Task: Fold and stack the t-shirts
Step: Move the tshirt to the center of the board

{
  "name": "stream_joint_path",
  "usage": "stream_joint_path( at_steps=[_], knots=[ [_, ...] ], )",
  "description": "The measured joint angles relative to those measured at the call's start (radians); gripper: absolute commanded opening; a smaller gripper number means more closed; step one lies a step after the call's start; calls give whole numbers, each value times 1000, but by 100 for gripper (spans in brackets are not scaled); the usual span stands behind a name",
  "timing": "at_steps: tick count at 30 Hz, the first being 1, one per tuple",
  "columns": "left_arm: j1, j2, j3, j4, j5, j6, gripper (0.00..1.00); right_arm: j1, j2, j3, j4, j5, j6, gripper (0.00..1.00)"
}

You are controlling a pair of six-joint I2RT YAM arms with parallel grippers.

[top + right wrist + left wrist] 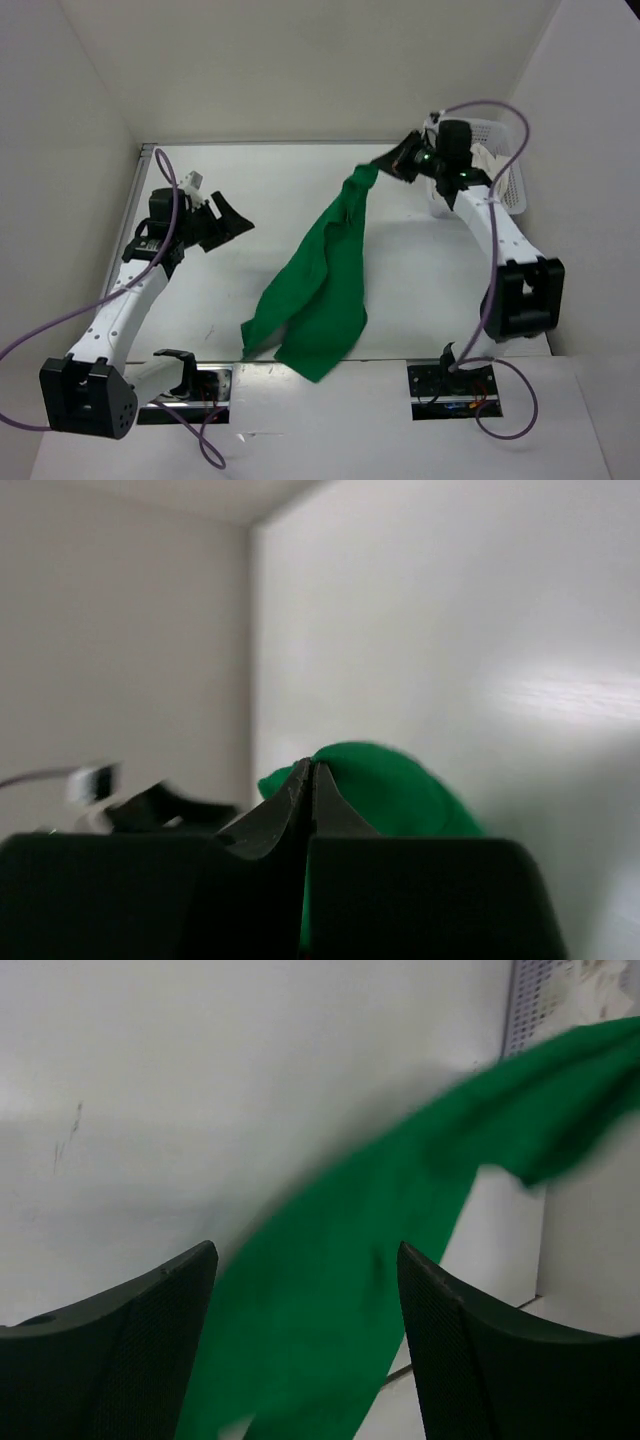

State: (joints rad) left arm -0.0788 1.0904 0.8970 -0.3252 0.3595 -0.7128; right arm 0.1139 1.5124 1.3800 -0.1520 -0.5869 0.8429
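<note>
Green t-shirt: was held up by 1 end, lower end laid on table.
Handling: judged soft, light, limp; best taken at a hem corner.
Right gripper: clenched on it.
Left gripper: spread, empty.

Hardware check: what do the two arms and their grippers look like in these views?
Left arm and right arm: white link shells, black joint housings. A purple cable loops off each. Left gripper and right gripper: black, with two tapered fingers that have finely textured inner faces.
</note>
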Motion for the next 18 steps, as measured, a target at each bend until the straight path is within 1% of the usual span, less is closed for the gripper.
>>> stream_joint_path(
  at_steps=[2, 3, 5, 7, 8, 9, 10, 11, 12, 13, 15, 17, 18],
  knots=[
    [0, -6, -27, -31, -6, 10, 79, 0, 95, -68, -87, 100, -29, 0],
    [0, -7, -38, -49, -13, 21, 79, 0, 112, -86, -130, 138, -39, 0],
    [-6, -10, -51, -77, -27, 34, 77, -4, 108, -102, -191, 205, -59, 0],
    [-15, -20, -66, -92, -39, 42, 76, -20, 63, -103, -208, 262, -77, 0],
    [-23, -27, -77, -98, -41, 50, 74, -32, 30, -103, -212, 294, -87, 3],
    [-32, -34, -90, -102, -42, 53, 74, -48, -7, -103, -218, 324, -97, 11],
    [-45, -41, -105, -105, -45, 52, 74, -65, -43, -103, -222, 348, -106, 17],
    [-58, -46, -118, -111, -48, 50, 74, -84, -82, -103, -226, 373, -119, 30],
    [-71, -52, -133, -119, -55, 47, 74, -95, -105, -103, -231, 389, -128, 36],
    [-82, -58, -146, -121, -62, 38, 74, -108, -127, -103, -235, 405, -143, 39],
    [-91, -72, -171, -117, -76, 14, 74, -106, -155, -105, -251, 436, -170, 40],
    [-91, -78, -190, -101, -86, -21, 73, -54, -161, -104, -285, 485, -208, 42],
    [-90, -77, -197, -92, -87, -30, 73, -14, -157, -102, -302, 508, -224, 44]
  ],
)
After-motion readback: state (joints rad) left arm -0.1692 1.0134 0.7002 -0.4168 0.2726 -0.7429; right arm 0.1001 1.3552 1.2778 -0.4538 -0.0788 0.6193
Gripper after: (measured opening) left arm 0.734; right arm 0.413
